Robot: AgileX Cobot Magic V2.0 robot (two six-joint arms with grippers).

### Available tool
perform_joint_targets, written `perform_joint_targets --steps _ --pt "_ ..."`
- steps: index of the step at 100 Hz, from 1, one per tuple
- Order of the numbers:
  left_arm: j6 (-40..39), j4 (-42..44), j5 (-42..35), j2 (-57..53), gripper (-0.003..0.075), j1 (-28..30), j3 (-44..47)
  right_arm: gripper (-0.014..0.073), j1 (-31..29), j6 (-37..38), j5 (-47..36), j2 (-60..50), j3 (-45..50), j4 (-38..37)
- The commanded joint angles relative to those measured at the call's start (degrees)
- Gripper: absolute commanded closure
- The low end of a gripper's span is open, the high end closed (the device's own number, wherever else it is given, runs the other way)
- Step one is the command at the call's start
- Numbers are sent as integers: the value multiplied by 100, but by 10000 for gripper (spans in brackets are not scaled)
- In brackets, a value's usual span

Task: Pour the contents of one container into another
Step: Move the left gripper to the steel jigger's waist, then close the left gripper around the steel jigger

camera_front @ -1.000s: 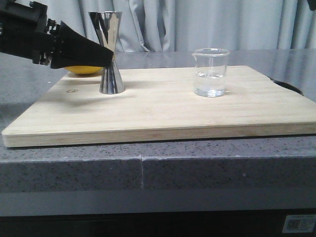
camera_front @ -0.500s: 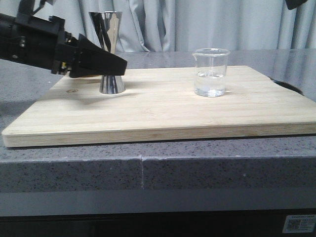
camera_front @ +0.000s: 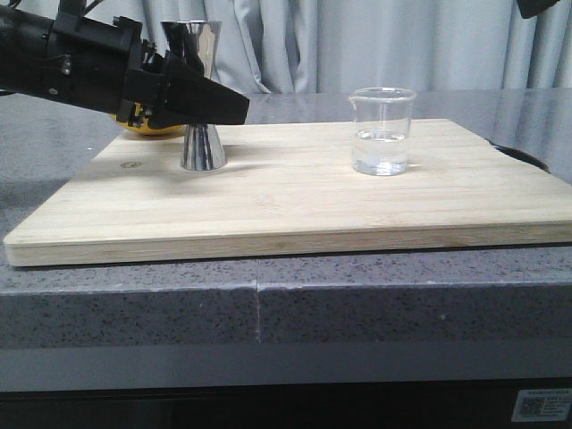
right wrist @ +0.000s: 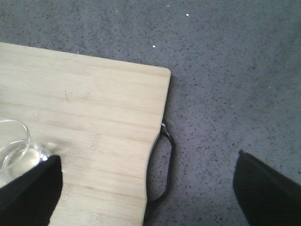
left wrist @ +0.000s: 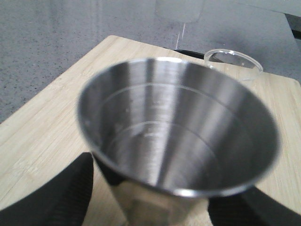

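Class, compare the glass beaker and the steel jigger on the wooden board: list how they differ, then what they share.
The glass beaker is clear and straight-sided; the steel jigger is shiny, opaque and hourglass-shaped. The beaker is shorter than the jigger. The beaker holds some clear liquid; the jigger's upper cup looks empty. The beaker stands free, while the left gripper's fingers flank the jigger. Both stand upright on the wooden board.

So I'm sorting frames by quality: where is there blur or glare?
Left wrist view: the jigger fills the frame, its rim soft, steel streaked with reflections. Front view: sharp, with highlights on the beaker. Right wrist view: crisp board, evenly lit.
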Motion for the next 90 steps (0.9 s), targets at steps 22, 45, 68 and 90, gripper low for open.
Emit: perform_joint_targets --steps 22,45,68,90 --pt "10 -45 280 -237 283 -30 -164 -73 2 -63 -407 -83 -147 -10" --pt "10 -45 159 -237 289 -20 -164 -73 2 -63 -407 -83 -147 -10" --pt "10 -45 244 -237 367 146 -164 -73 2 -63 -418 -83 -147 -10" --pt "10 -45 351 -237 421 222 -164 -73 2 -63 -451 -83 -147 -10"
